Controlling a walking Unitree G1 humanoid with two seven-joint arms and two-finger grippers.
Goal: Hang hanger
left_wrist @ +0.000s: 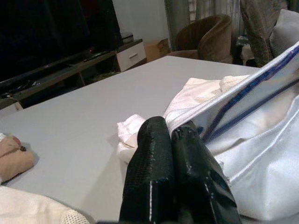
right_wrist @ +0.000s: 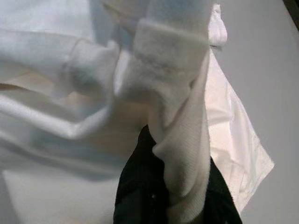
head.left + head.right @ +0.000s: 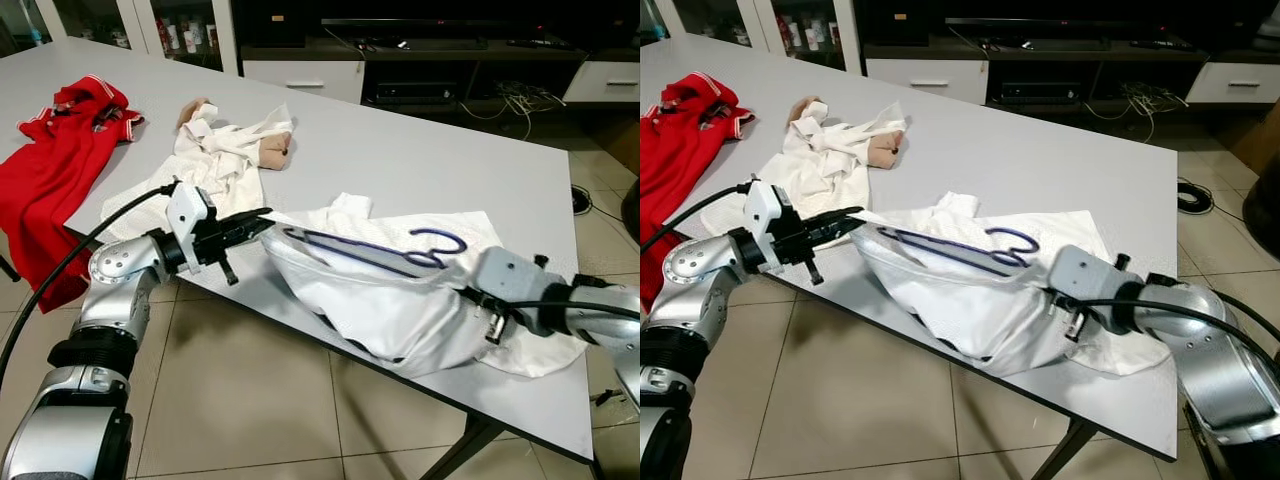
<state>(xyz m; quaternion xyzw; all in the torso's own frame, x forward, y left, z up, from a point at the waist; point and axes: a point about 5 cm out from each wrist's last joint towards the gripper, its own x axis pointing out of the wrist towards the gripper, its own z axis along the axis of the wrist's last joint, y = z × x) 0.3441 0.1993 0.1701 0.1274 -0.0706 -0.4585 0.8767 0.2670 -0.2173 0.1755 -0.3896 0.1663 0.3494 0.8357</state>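
A white garment hangs over the near edge of the grey table, stretched between my two grippers. A dark blue hanger lies inside its opening, with the hook curling toward the right. My left gripper is shut on the garment's left edge, fingertips pressed together. My right gripper is shut on a thick white fold at the garment's right side, its fingers mostly buried in cloth.
A red shirt drapes over the table's left end. A second white garment with a tan piece lies behind my left arm. Dark cabinets and cables stand beyond the table. Tiled floor lies below the near edge.
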